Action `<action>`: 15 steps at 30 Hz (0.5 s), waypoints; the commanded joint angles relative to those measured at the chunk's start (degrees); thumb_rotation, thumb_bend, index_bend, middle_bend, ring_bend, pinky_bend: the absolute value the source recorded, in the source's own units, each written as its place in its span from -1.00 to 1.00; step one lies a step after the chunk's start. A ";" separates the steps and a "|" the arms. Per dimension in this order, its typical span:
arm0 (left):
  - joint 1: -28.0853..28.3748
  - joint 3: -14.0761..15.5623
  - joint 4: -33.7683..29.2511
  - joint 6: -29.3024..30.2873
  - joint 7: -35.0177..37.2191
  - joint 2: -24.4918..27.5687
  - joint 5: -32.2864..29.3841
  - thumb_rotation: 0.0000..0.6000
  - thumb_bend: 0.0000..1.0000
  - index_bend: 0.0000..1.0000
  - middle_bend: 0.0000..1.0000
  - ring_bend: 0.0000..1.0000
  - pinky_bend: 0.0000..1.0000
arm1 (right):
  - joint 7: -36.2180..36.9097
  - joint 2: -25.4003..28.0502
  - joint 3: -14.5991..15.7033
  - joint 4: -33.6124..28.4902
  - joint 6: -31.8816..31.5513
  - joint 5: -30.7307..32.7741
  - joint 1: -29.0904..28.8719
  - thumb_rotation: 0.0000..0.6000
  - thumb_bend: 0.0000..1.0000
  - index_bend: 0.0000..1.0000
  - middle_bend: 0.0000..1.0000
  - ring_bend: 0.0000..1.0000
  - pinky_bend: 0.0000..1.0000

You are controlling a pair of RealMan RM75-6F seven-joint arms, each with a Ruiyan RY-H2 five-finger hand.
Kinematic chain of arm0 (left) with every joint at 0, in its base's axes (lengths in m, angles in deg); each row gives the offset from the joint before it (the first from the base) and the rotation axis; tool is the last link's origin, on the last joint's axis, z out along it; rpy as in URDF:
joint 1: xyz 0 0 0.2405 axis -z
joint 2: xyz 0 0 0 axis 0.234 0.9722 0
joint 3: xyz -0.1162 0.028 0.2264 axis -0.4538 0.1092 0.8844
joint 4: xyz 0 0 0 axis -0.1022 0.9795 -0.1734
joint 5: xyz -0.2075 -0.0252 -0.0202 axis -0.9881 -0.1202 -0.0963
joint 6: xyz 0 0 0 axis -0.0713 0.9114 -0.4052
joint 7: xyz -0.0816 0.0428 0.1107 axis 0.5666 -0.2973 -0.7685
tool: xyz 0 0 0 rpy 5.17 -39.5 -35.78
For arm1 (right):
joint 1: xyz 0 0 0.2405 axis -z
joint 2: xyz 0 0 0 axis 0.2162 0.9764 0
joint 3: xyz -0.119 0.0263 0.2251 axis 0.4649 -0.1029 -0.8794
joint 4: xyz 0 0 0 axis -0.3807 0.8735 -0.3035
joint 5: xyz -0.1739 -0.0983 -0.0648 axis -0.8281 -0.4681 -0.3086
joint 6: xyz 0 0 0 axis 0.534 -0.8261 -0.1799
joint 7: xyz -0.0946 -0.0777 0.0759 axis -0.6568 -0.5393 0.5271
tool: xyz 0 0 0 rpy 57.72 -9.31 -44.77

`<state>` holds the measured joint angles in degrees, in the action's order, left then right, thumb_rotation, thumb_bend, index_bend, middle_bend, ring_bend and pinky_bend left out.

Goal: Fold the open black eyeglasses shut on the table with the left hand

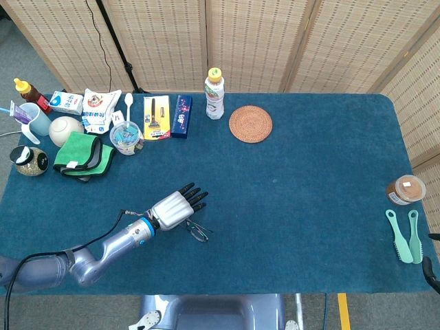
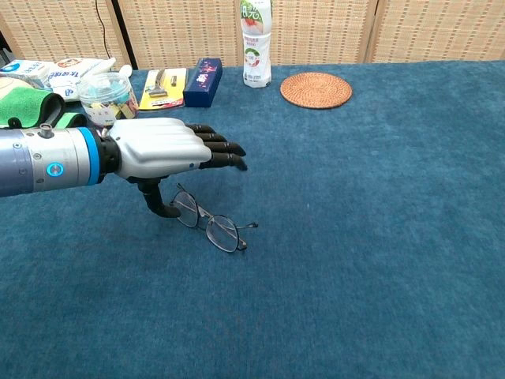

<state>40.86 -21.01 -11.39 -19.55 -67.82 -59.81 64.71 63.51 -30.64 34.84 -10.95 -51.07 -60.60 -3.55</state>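
The black eyeglasses [image 2: 210,225] lie on the blue tablecloth, lenses flat and the temples drawn in close to the frame; in the head view the eyeglasses [image 1: 199,232] sit left of centre near the front. My left hand [image 2: 162,147] hovers just above and left of them, palm down, fingers stretched out straight and holding nothing. Its thumb [image 2: 156,203] hangs down beside the left lens; I cannot tell whether it touches. The same left hand [image 1: 176,207] shows in the head view. My right hand just shows at the right edge of the head view.
At the back left stand a clear tub [image 2: 107,98], a razor pack [image 2: 160,85], a blue box [image 2: 203,80] and a green cloth [image 1: 84,155]. A bottle [image 1: 214,93] and a woven coaster [image 1: 250,124] are behind. A jar [image 1: 405,189] and green brushes [image 1: 405,236] sit far right.
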 commanded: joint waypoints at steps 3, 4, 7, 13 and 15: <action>-1.45 -0.81 -2.91 1.55 2.36 3.53 -1.01 1.00 -0.53 -1.00 -1.00 -1.00 -1.00 | 0.06 0.19 -0.27 0.06 0.63 0.12 -0.52 1.00 -0.15 -0.35 -0.72 -0.46 -0.14; -1.80 -0.95 -3.48 2.02 2.77 4.25 -1.19 1.00 -0.53 -1.00 -1.00 -1.00 -1.00 | 0.03 0.24 -0.31 0.04 0.84 0.14 -0.66 1.00 -0.15 -0.35 -0.72 -0.46 -0.14; -3.39 -1.19 -6.23 3.88 4.27 7.61 -1.84 1.00 -0.53 -1.00 -1.00 -1.00 -1.00 | -0.01 0.34 -0.47 0.00 1.73 0.22 -1.28 1.00 -0.15 -0.36 -0.73 -0.46 -0.17; -7.68 -0.27 -12.12 8.99 4.79 15.05 -2.39 1.00 -0.54 -1.00 -1.00 -1.00 -1.00 | 0.10 0.44 -0.93 0.10 3.61 0.63 -2.65 1.00 -0.15 -0.37 -0.73 -0.47 -0.26; -9.59 0.36 -14.20 11.21 4.42 17.52 -2.66 1.00 -0.54 -1.00 -1.00 -1.00 -1.00 | 0.11 0.42 -1.09 0.15 4.26 0.62 -3.20 1.00 -0.15 -0.38 -0.73 -0.49 -0.30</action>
<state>33.40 -21.37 -23.29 -10.70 -63.27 -44.75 62.48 63.60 -30.22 33.86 -10.83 -47.06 -60.01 -6.53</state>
